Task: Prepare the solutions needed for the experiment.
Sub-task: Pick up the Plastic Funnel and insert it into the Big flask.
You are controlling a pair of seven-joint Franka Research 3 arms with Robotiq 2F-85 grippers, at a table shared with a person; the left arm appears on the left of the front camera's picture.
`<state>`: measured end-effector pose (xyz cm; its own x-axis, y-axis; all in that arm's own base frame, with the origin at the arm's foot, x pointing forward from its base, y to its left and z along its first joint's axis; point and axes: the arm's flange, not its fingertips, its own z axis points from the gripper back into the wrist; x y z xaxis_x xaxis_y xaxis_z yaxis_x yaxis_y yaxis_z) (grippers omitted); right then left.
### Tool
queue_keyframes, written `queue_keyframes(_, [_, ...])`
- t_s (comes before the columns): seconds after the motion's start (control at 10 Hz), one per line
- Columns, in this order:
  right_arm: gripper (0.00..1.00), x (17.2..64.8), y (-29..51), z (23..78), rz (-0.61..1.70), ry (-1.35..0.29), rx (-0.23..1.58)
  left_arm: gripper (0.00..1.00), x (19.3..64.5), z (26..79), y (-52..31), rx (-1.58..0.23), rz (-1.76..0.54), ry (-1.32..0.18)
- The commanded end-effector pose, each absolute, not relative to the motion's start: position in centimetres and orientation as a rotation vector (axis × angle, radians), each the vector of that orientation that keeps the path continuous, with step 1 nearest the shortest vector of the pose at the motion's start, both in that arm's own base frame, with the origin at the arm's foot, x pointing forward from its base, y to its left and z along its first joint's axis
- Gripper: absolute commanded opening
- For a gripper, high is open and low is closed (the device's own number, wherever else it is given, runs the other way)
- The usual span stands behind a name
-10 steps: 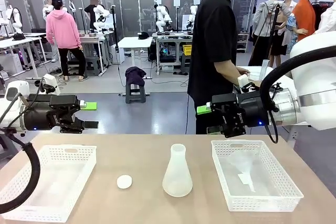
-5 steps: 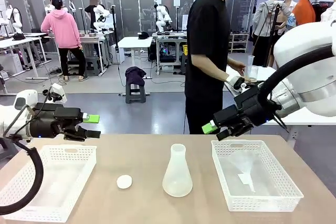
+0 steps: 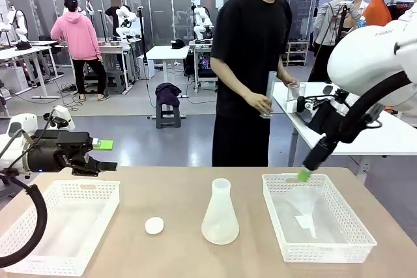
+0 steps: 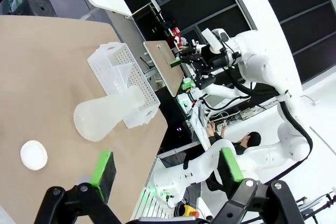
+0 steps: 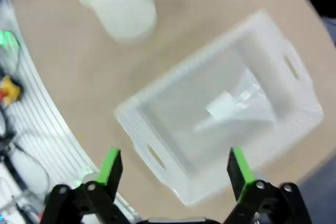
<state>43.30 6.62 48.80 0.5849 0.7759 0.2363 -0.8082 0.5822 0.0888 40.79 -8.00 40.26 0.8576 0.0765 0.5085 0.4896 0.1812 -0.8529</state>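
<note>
Table (image 3: 169, 187): one, tan top.
Baskets: two, white mesh. Left basket (image 3: 81, 187) at the table's left, right basket (image 3: 329, 250) at its right.
Flask (image 3: 220, 216): one, frosted, conical, upright at mid-table between the baskets, touching neither.
Solutions (image 3: 220, 234): whether the flask holds any is hard to make out through the frosting.
Disc (image 3: 154, 226): one, small, white, round, flat on the table just left of the flask, apart from it.
Funnel (image 3: 303, 208): one, clear, lying in the right basket.
Left gripper (image 3: 105, 155): level, above the left basket's far edge, pointing at mid-table. Jaws wide apart, nothing between them.
Right gripper (image 3: 304, 174): tipped down over the right basket's far edge, right of its middle. In its wrist view the jaws stand wide, empty, with the funnel below; view blurred.
Person (image 3: 251, 50): one at the far side, black shirt. One hand (image 3: 260, 103) holds a clear cylinder (image 3: 270, 89).
Beaker (image 3: 295, 91): one, clear, in the person's other hand over a white side table.
Writing: small print on the right arm's shell, not legible.
</note>
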Motion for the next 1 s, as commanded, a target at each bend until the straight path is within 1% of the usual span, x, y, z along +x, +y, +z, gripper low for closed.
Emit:
queue_keyframes(0.0, [1.0, 45.5, 6.1, 48.9, 1.091, -0.127, 0.091, 1.0, 39.1, 39.5, -7.3, -1.371, -0.301, -0.456])
queue_keyframes(0.1, [1.0, 46.0, 6.0, 48.8, 1.036, -0.148, 0.066, 1.0, 39.0, 39.4, -7.1, -1.372, -0.304, -0.458])
queue_keyframes(0.2, [1.0, 44.2, 5.9, 48.8, 1.005, -0.134, 0.112, 1.0, 39.1, 39.3, -7.3, -1.356, -0.305, -0.468])
queue_keyframes(0.3, [1.0, 44.2, 5.9, 48.8, 1.005, -0.134, 0.112, 1.0, 40.8, 39.6, -7.4, -1.376, -0.296, -0.482])
queue_keyframes(0.5, [1.0, 45.1, 5.7, 48.7, 1.031, -0.117, 0.078, 1.0, 40.8, 39.6, -7.4, -1.376, -0.296, -0.482])
queue_keyframes(0.6, [1.0, 45.2, 6.2, 48.3, 1.225, -0.063, 0.045, 1.0, 40.8, 39.6, -7.4, -1.376, -0.296, -0.482])
queue_keyframes(0.7, [1.0, 46.1, 5.9, 47.9, 1.39, -0.025, -0.054, 1.0, 40.8, 39.6, -7.4, -1.376, -0.296, -0.482])
queue_keyframes(0.8, [1.0, 47.0, 5.6, 47.4, 1.49, -0.006, -0.136, 1.0, 40.8, 39.6, -7.4, -1.376, -0.296, -0.482])
queue_keyframes(0.9, [1.0, 48.5, 5.5, 46.7, 1.544, -0.006, -0.181, 1.0, 40.8, 39.6, -7.4, -1.376, -0.296, -0.482])
